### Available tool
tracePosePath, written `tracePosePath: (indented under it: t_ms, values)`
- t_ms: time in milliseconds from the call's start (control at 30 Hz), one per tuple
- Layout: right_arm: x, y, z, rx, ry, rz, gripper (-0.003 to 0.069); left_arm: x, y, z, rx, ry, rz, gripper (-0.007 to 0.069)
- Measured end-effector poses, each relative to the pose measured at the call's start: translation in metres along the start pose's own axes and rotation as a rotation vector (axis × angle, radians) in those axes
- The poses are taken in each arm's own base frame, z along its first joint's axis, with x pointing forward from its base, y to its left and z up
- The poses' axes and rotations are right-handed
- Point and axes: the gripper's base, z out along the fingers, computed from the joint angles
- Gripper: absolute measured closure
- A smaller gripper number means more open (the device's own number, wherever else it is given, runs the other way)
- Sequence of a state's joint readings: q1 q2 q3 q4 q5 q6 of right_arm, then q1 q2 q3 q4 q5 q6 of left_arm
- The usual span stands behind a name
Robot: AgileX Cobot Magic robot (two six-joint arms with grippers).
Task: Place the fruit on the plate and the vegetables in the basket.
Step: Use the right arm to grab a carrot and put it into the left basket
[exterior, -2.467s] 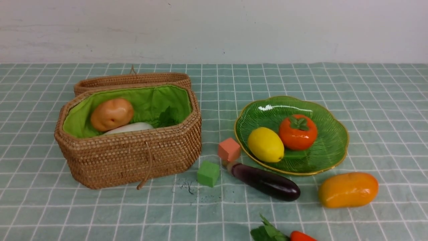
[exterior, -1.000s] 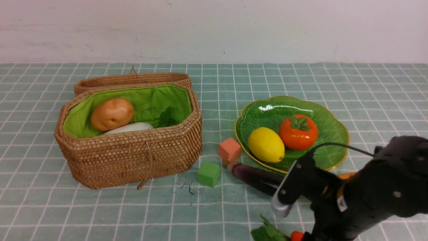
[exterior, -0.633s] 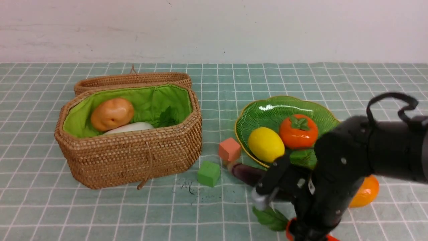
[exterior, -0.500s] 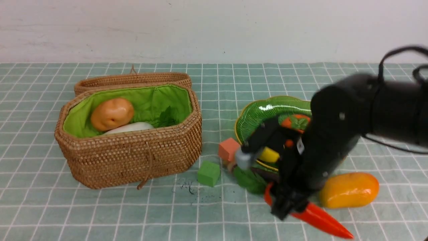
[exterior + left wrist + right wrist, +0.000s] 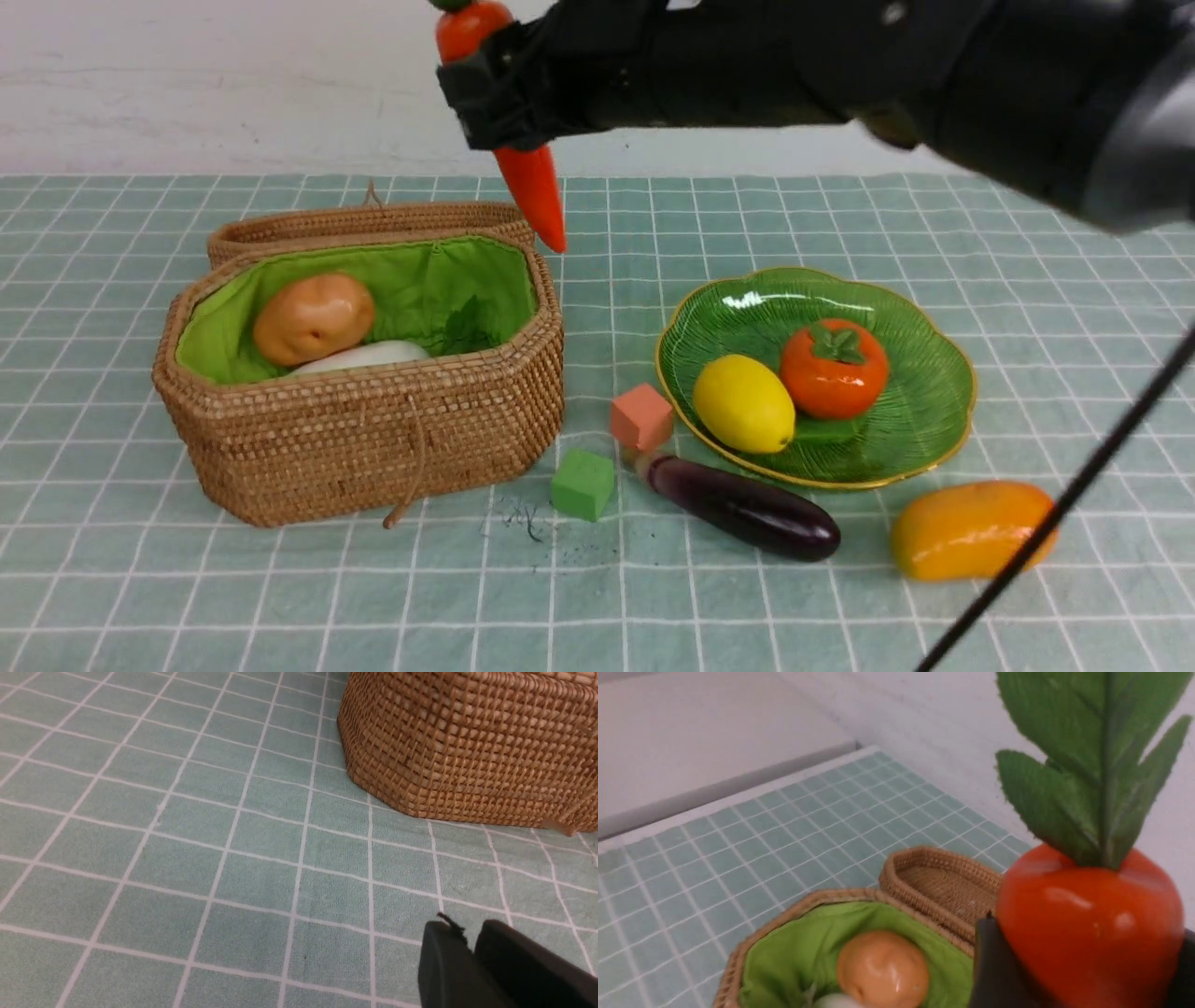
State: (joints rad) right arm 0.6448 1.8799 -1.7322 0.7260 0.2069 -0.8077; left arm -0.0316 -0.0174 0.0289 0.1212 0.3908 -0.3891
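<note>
My right gripper is shut on the red-orange vegetable with green leaves, held tip-down high above the far right end of the wicker basket. In the right wrist view the same piece fills the right gripper. A brown potato and a white radish lie in the basket. The green plate carries a lemon and a persimmon. The eggplant and mango lie on the cloth in front of the plate. My left gripper is shut and empty, low beside the basket.
The basket's lid lies open behind it. A salmon cube and a green cube sit between basket and plate, by the eggplant's stem. A black cable crosses in front of the mango. A white wall bounds the far side.
My right gripper shut on the leafy red-orange piece at the front edge, lifted it, and carried it left and back to above the basket. The left gripper stayed still.
</note>
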Motion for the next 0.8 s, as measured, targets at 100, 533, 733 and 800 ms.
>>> tracePosePath:
  t_ms: [100,533,733,800]
  values:
    - [0.024,0.010,0.026,0.030,-0.001,-0.053,0.0284,0.000,0.000,0.000,0.000,0.000,0.000,0.0524]
    - [0.071,0.035,0.065,0.041,0.050,-0.192,0.0284,0.000,0.000,0.000,0.000,0.000,0.000,0.0515]
    - [0.072,0.037,0.065,0.020,0.063,-0.157,0.0214,0.000,0.000,0.000,0.000,0.000,0.000,0.0511]
    - [0.073,0.038,0.065,0.011,0.068,-0.152,0.0169,0.000,0.000,0.000,0.000,0.000,0.000,0.0510]
